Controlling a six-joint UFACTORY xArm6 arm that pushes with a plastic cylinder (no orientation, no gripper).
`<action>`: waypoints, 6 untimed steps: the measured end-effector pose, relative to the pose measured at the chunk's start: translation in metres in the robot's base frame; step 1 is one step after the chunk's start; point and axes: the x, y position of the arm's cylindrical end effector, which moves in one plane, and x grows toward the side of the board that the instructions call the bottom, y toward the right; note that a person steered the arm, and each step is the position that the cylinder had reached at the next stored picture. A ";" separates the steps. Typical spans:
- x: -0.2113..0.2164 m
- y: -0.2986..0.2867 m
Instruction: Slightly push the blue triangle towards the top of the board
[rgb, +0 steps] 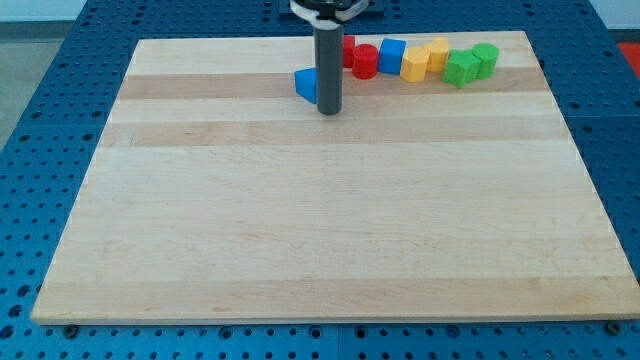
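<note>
The blue triangle (305, 85) lies near the view's top, left of centre, partly hidden behind my rod. My tip (329, 110) rests on the wooden board (320, 220) just to the right of and slightly below the blue triangle, touching or almost touching it.
A row of blocks runs along the view's top to the right of the rod: a red block (349, 50) half hidden by the rod, a red cylinder (365, 62), a blue cube (391, 55), two yellow blocks (414, 64) (437, 54), two green blocks (461, 69) (485, 60).
</note>
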 end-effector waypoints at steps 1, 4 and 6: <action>-0.003 -0.025; -0.072 -0.035; -0.002 -0.047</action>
